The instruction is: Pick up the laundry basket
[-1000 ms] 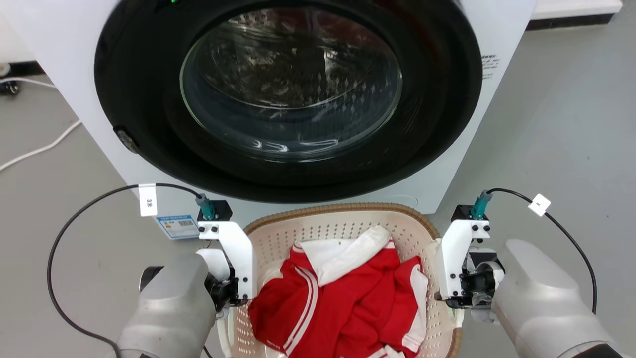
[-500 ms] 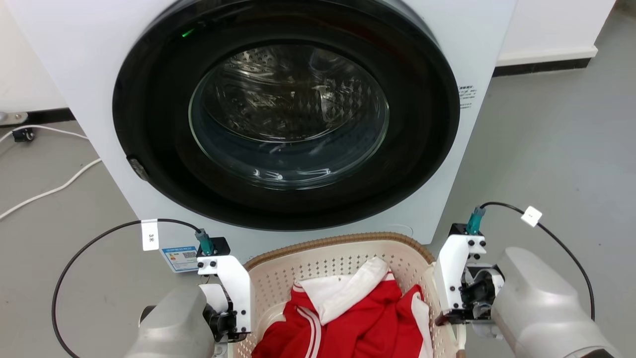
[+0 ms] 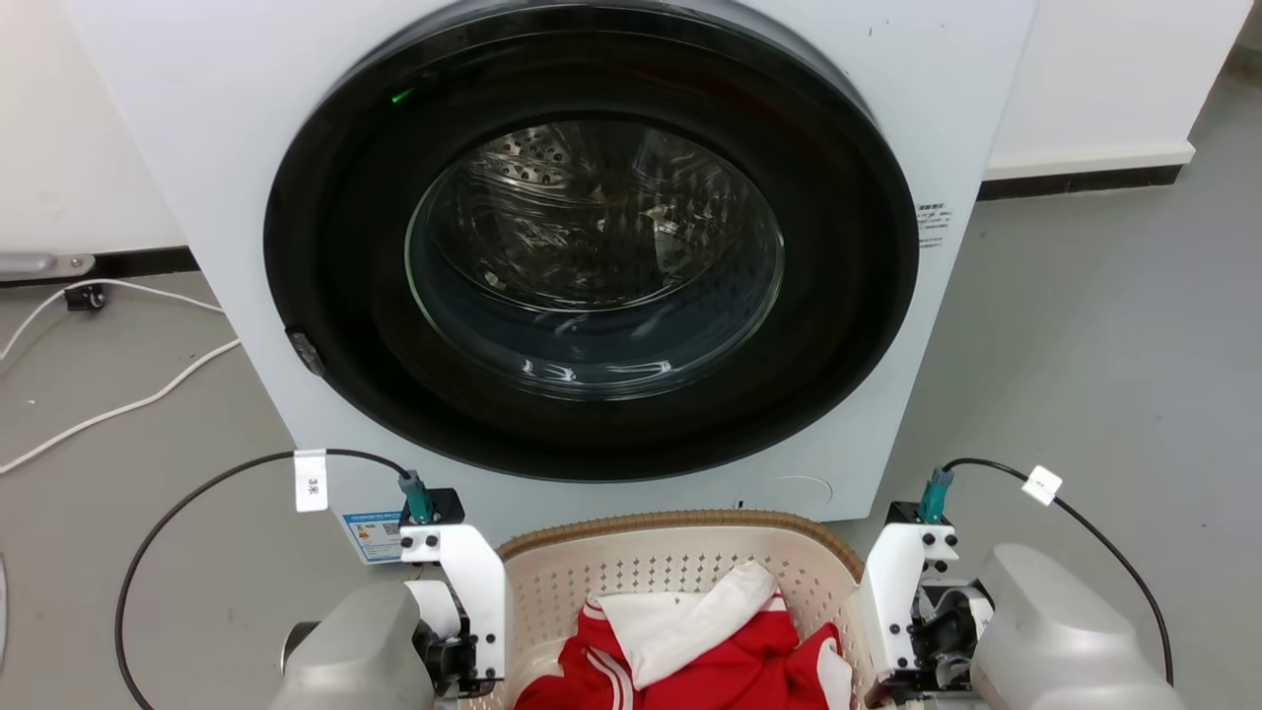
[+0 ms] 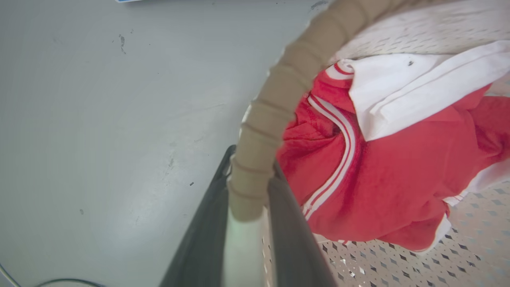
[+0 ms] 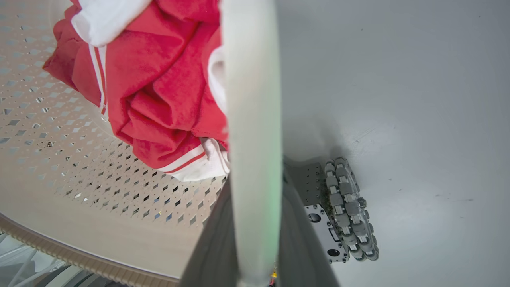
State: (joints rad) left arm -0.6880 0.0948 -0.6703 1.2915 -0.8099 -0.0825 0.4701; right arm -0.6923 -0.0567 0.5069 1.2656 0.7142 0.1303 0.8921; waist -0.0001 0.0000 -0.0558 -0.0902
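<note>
The cream laundry basket [image 3: 670, 567], with perforated walls and a brown braided rim, sits low in the head view in front of the washing machine. A red and white garment [image 3: 710, 661] lies inside it. My left gripper [image 3: 463, 675] is at the basket's left side. In the left wrist view the left gripper [image 4: 251, 179] is shut on the left loop handle [image 4: 255, 159]. My right gripper [image 3: 887, 680] is at the basket's right side. In the right wrist view the right gripper [image 5: 255, 179] is shut on the pale right handle [image 5: 249, 99]. The basket's near half is cut off by the head view's bottom edge.
A white washing machine [image 3: 937, 118] with a round dark glass door [image 3: 592, 276], which is closed, stands right behind the basket. A white cable [image 3: 108, 404] runs over the grey floor at the left. My base's wheel [image 5: 350, 207] shows below the right handle.
The whole head view has shifted: washer and basket lie lower in the picture and more of the wall shows, so the camera moved. Both grippers stay on the basket's handles.
</note>
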